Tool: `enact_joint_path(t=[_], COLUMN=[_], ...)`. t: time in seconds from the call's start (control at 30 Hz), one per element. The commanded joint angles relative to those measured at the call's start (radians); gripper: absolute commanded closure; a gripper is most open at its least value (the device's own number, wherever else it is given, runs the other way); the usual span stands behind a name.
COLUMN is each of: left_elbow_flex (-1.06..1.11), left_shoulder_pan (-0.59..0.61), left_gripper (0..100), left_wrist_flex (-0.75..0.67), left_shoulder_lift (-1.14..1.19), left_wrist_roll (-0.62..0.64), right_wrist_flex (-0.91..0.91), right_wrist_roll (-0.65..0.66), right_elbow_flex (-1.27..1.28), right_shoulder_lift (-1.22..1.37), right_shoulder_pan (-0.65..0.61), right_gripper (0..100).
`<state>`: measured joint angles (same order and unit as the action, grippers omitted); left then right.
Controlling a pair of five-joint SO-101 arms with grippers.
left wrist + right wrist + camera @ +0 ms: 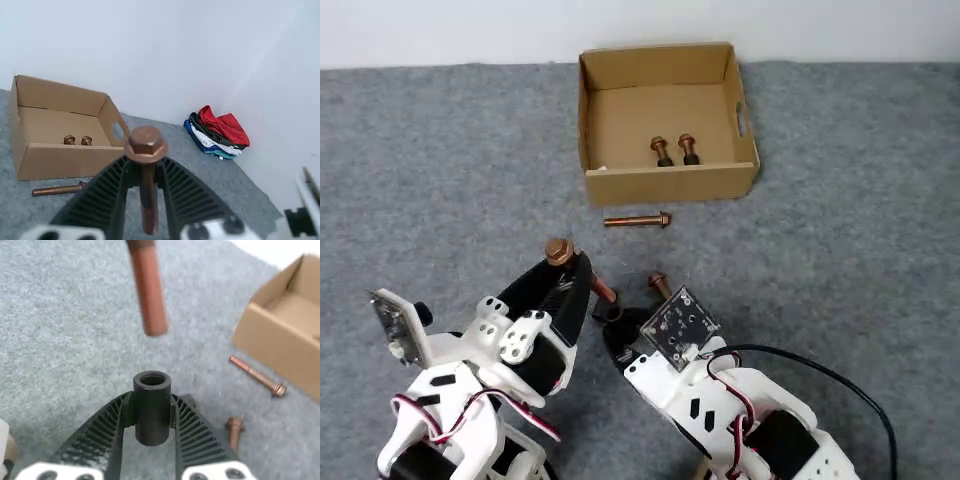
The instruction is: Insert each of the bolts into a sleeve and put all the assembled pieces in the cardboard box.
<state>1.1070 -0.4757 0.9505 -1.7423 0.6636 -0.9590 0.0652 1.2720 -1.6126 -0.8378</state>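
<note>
- Mating a bolt with a sleeve is the step in hand. The left gripper (145, 167) is clenched on a bolt (145, 144) just under its head, and the shaft hangs free below the jaws.
- The right gripper (151, 402) clasps a black sleeve (151, 415) upright between its jaws, with the bore open at the top. The bolt's tip hangs above that bore without touching it, and in the high view the shaft leans.
- The next move, as I judge it, is to bring the tip over the bore, square the shaft to it, then lower it in. A tilted shaft would likely catch on the sleeve's rim.
- Two finished pieces (663, 150) stand inside the cardboard box (665, 185), well beyond both sets of jaws.
- A spare bolt (637, 220) lies flat between the jaws and the box's front wall. A near bolt (658, 284) lies just beside the right jaws.
- Open carpet (840, 250) spreads to either side of the jaws. The tight spot is between the two grippers, which stand close together, and the near bolt could be knocked.
</note>
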Motion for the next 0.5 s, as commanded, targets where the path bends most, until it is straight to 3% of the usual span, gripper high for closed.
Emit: enact_joint_path(t=[0.0,0.47], left_elbow_flex=[0.016,0.070], left_shoulder_pan=[-0.005,-0.005], left_gripper=[100,100], left_wrist_flex=[-0.003,0.002], left_shoulder_lift=[0.002,0.003], left_wrist_roll=[-0.035,-0.046], right_wrist_flex=[0.044,0.042], right_wrist_roll=[0.037,0.041], right_elbow_flex=[-0.032,-0.086], right_shoulder_lift=[0.001,0.001], right_shoulder_pan=[-0.002,-0.001], right_gripper=[99.1,99.1])
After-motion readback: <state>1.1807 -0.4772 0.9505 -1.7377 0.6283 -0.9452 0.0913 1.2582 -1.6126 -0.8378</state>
